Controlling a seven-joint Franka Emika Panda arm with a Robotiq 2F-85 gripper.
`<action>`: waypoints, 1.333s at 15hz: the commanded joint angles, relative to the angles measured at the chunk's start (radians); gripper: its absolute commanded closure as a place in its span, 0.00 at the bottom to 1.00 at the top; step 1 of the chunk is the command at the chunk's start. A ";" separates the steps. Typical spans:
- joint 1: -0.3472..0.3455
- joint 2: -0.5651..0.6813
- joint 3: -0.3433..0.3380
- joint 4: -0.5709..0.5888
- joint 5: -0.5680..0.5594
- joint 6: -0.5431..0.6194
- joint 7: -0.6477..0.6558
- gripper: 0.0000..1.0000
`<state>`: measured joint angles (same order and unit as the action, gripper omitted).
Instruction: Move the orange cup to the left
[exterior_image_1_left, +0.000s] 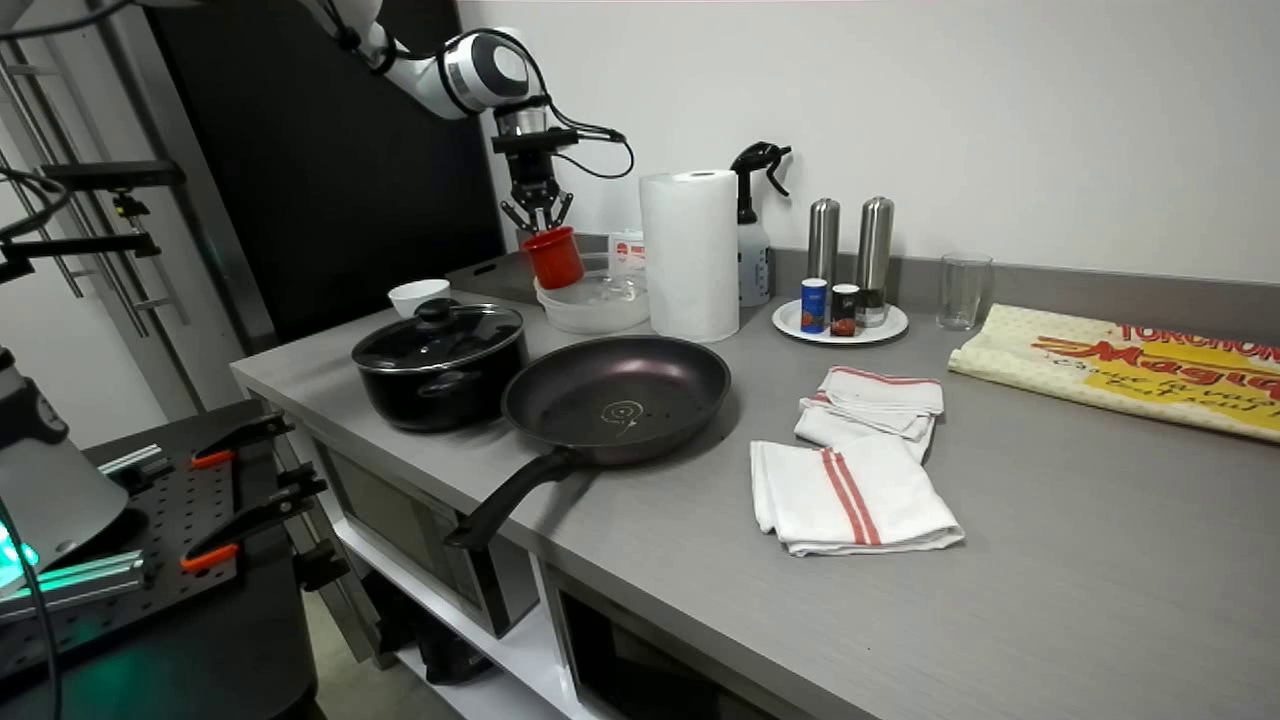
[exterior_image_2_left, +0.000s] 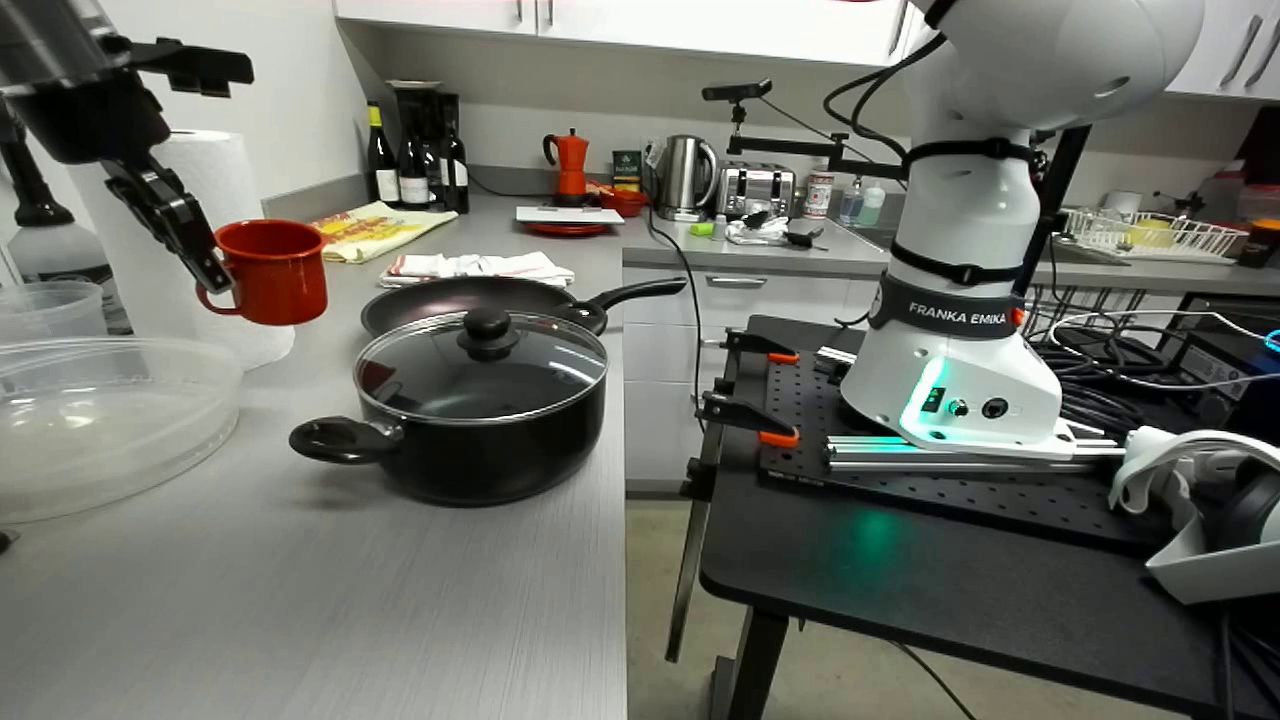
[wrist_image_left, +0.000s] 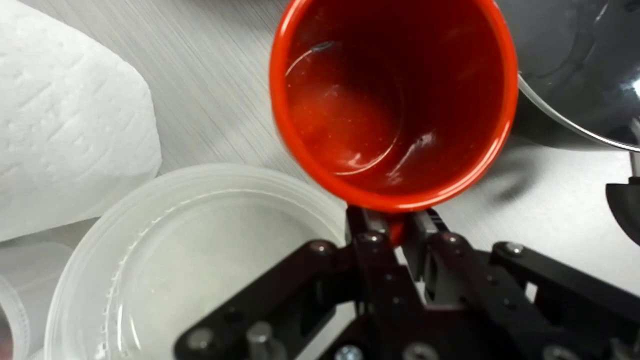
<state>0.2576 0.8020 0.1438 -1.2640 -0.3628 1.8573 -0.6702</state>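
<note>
You're pinching the orange cup (exterior_image_2_left: 278, 275) by its handle (wrist_image_left: 396, 234), your gripper (wrist_image_left: 397, 222) narrowed right down on it, and up it hangs, clear of the counter (exterior_image_2_left: 350, 600) and leaning slightly! In an exterior view, there it is on the left, overlapping the paper-towel roll (exterior_image_2_left: 165, 295), with the black pot (exterior_image_2_left: 490, 455) lower down to its right and the clear bowl (exterior_image_2_left: 120, 450) at near left. In the wrist view you look down inside it.
</note>
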 joint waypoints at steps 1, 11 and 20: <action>0.035 -0.046 0.002 -0.039 -0.032 -0.056 -0.010 0.96; 0.125 -0.112 0.043 -0.124 -0.090 -0.107 -0.006 0.96; 0.136 -0.192 0.104 -0.252 -0.060 -0.075 0.003 0.96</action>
<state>0.3930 0.6701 0.2260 -1.4360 -0.4257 1.7655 -0.6853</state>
